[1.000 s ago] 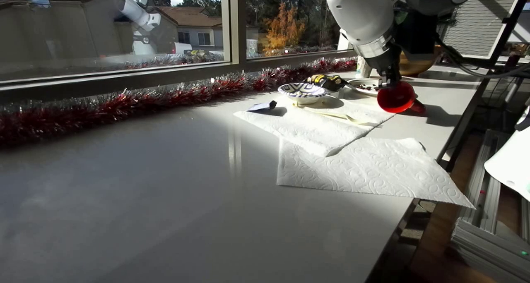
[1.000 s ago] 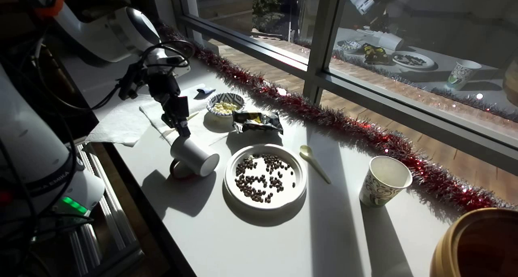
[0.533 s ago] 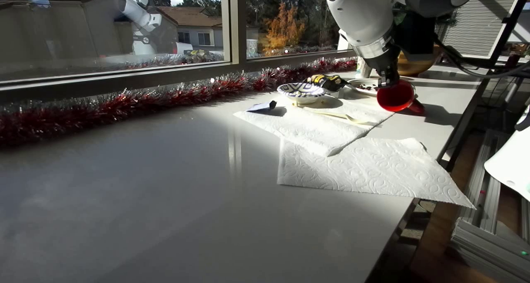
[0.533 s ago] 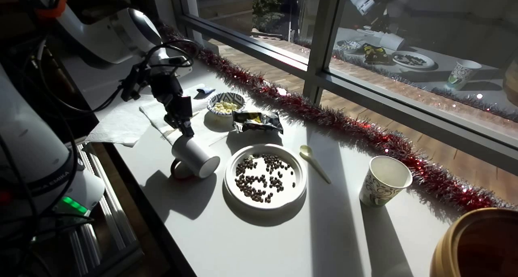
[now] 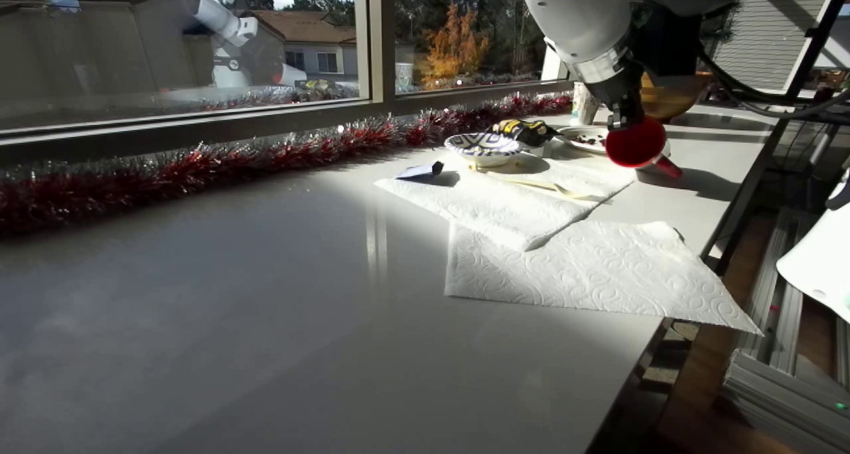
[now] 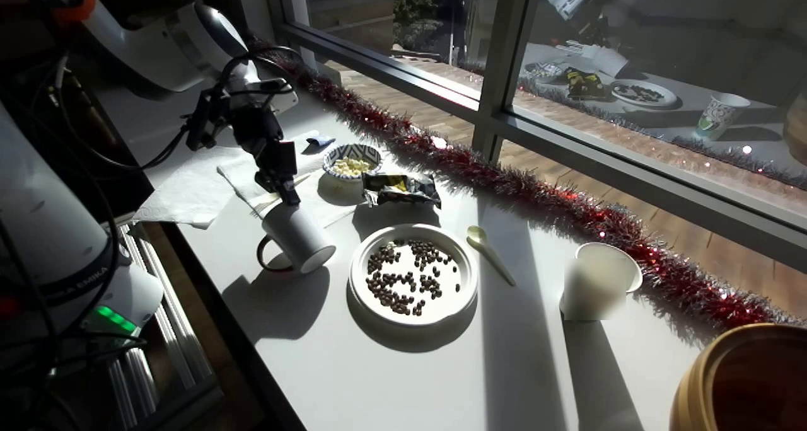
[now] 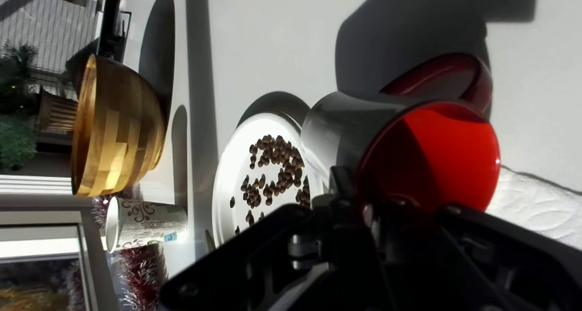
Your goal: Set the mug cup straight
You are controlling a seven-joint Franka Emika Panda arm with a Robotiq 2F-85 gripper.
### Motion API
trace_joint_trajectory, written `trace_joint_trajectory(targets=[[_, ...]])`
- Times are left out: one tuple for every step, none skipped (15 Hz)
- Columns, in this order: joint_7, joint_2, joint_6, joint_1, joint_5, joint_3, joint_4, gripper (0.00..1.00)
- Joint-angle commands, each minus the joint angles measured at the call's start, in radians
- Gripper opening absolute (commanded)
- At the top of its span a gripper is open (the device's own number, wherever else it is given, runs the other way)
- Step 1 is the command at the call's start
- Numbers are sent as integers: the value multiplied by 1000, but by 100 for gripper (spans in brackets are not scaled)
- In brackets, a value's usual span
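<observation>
Wrist view shows the black two-fingered gripper (image 7: 363, 193) pinching the rim of the whitish, red-lined cylindrical mug (image 7: 400, 140), its long axis tilted, base end toward the round white plate (image 7: 234, 170).

The mug (image 5: 635, 145), whitish outside, red inside and red-handled, is tilting well off upright. In an exterior view its handle is pointing toward the right edge of the worktop (image 5: 285, 348), which is lying nearer than the left, and its mouth is facing away from the far end.
</observation>
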Motion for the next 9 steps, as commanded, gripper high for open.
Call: trace_joint_trajectory(targets=[[-36,-80,-59,20,56,-3,3,4],[-40,-94,-59,18,67,-6,5,4],[-42,-109,-59,16,75,-8,6,4],[-49,-125,-56,15,87,-10,6,4],[-51,-143,-55,14,95,-12,6,4],[-56,-162,-53,13,108,-15,7,4],[-76,-188,-43,13,129,-20,7,4],[-92,-209,-35,13,148,-25,8,4],[-110,-245,-18,11,172,-33,-3,4]])
